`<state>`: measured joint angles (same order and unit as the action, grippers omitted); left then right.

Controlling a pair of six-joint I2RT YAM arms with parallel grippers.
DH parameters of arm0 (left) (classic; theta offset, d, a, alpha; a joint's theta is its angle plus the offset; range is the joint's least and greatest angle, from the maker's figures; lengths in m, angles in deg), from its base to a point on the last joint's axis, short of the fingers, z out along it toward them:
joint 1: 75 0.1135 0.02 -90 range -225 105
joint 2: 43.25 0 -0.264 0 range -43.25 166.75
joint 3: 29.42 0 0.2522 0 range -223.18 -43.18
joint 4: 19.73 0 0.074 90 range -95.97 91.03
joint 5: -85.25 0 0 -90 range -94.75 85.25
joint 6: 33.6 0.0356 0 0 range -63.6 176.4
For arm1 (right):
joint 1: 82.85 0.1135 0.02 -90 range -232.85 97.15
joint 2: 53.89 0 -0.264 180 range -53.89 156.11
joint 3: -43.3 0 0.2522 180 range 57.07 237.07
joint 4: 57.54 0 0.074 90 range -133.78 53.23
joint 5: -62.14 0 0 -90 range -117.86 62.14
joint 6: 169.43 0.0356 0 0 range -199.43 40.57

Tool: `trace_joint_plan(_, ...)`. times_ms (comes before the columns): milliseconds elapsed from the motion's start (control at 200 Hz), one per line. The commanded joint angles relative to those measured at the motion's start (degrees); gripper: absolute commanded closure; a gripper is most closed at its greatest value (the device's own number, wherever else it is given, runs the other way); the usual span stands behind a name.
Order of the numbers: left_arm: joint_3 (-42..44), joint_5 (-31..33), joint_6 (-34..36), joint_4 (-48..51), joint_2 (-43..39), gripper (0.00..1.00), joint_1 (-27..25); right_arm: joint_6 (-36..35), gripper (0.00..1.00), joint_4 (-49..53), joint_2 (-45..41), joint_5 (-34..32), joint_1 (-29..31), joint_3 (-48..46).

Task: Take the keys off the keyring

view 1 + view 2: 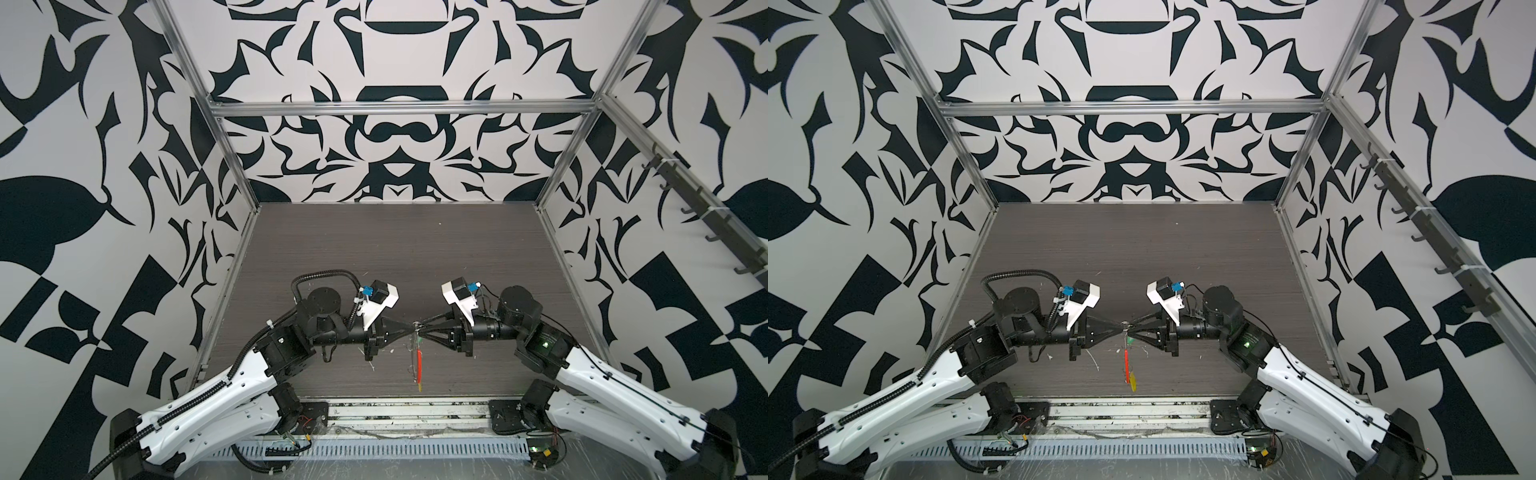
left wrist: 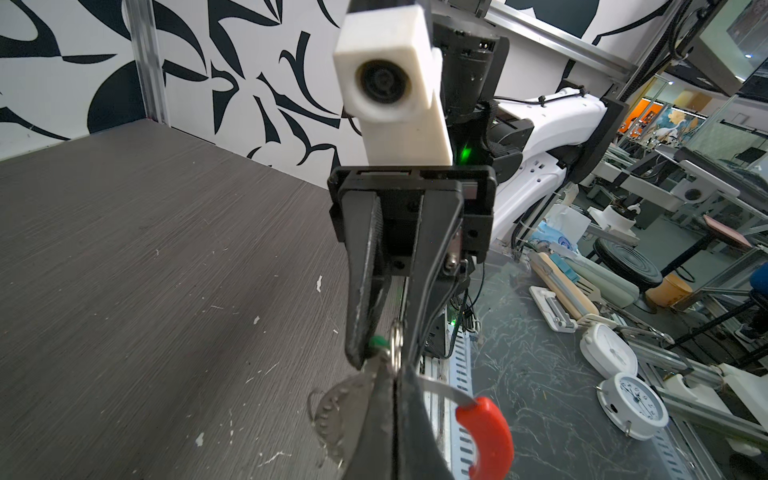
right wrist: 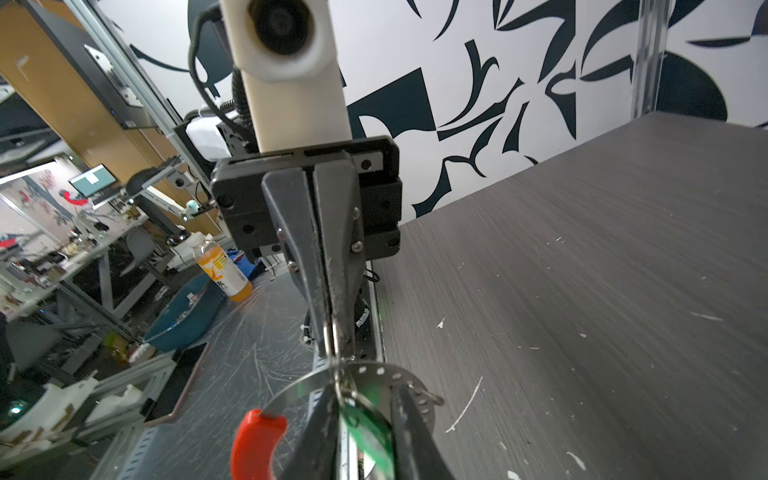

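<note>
In both top views my two grippers meet tip to tip above the middle of the table. The keyring, a silvery perforated band with a red sleeve, hangs edge-on below them. My left gripper is shut on the band. My right gripper faces it, jaws a little apart, with the green-tagged key between its fingers. The yellow-tagged key dangles at the loop's low end.
The dark wood-grain table carries white paint flecks. Patterned walls and aluminium posts close in three sides. A slotted cable duct runs along the front edge. Beyond it lie two white clocks and an orange bottle.
</note>
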<state>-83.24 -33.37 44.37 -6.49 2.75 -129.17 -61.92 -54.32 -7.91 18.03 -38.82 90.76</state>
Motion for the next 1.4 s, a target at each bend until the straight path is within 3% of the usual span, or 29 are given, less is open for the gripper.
trace_joint_plan(0,-2.6,-1.23,-0.34,-0.85,-0.2,1.0,-0.14,-1.05,0.82,-0.54,-1.32,0.04,0.27,2.6)
trace_joint_plan(195,-2.89,0.03,-1.45,-1.06,-0.29,1.0,-0.14,-1.52,1.0,1.51,-2.03,-0.57,0.35,2.69)
trace_joint_plan(800,-3.79,3.06,-5.12,-1.13,-0.92,1.0,-0.47,-4.21,1.0,7.2,-2.79,-6.08,0.71,3.86)
trace_joint_plan(900,-4.23,7.93,-4.18,0.29,-0.44,1.0,-2.46,-4.08,1.0,6.95,-1.99,-6.98,0.71,3.75)
trace_joint_plan(1130,-3.41,27.76,1.84,0.97,-1.22,1.0,-10.52,-3.55,1.0,5.74,-0.07,-8.86,0.66,3.95)
trace_joint_plan(1395,-2.23,35.59,5.51,-0.37,-2.02,1.0,-13.75,-2.32,1.0,3.94,0.62,-9.89,0.7,2.97)
